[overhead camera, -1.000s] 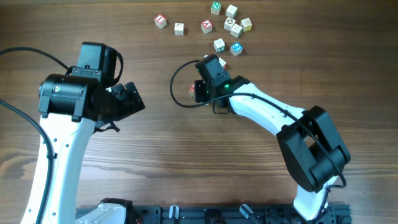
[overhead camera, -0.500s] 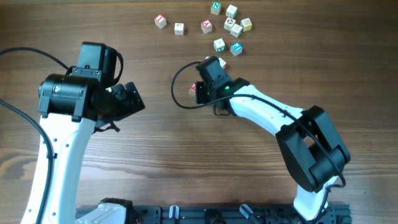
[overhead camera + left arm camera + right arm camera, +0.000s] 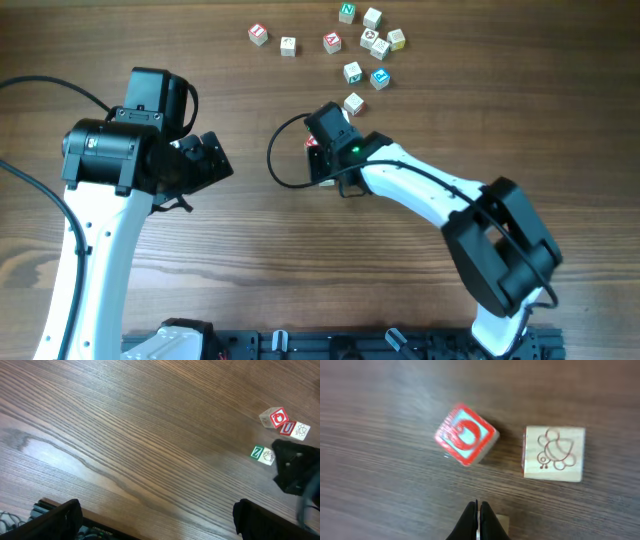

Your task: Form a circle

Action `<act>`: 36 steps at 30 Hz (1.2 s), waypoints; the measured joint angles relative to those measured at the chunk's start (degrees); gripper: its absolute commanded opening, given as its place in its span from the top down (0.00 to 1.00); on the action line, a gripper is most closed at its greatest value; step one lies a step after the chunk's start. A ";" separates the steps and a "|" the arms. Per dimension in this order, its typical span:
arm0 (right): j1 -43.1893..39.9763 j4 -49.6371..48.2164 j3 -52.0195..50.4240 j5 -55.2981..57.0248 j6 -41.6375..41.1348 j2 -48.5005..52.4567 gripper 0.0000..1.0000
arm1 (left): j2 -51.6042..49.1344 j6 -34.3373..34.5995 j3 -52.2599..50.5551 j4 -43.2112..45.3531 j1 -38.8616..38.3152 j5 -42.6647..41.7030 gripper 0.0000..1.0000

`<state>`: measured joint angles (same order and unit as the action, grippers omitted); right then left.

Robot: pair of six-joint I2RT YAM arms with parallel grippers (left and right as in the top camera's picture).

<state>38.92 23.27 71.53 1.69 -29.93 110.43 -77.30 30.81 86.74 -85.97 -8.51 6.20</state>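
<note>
The right claw (image 3: 477,512) is pinched fully together with nothing between its tips, low over the bench (image 3: 300,260). Just ahead of it lies the circle (image 3: 287,427), which is only a small cluster and not a ring. It has a red-faced cube (image 3: 466,434) turned askew. Just beside that, across a narrow gap, a pale cube with a bee-like drawing (image 3: 554,453) lies square. A corner of a 3rd pale cube (image 3: 503,521) shows right next to the tips; whether they touch it I cannot tell. From overhead the right arm (image 3: 420,185) covers most of this cluster. Well apart, toward the far edge of the bench, loose lettered cubes (image 3: 378,46) lie scattered. The left claw (image 3: 157,510) stands wide and holds nothing, over bare wood away from the cluster.
</note>
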 measured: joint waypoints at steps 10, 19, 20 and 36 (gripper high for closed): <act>-5.46 -2.71 -0.04 8.02 -2.21 -3.45 0.95 | 0.00 0.00 0.00 0.00 0.00 0.00 0.00; -7.65 -4.48 -0.04 7.17 -3.48 0.66 0.95 | 0.00 0.00 0.00 0.02 0.00 0.00 0.00; -8.28 -4.79 -0.04 6.69 -3.48 1.31 0.96 | 0.00 0.00 0.00 0.02 0.00 0.00 0.00; -10.73 -8.81 -0.04 -3.85 3.23 4.13 0.95 | 0.00 0.00 0.00 0.02 0.00 0.00 0.00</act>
<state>28.18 14.46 71.48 -2.15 -26.70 114.56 -77.30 30.81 86.74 -85.95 -8.51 6.20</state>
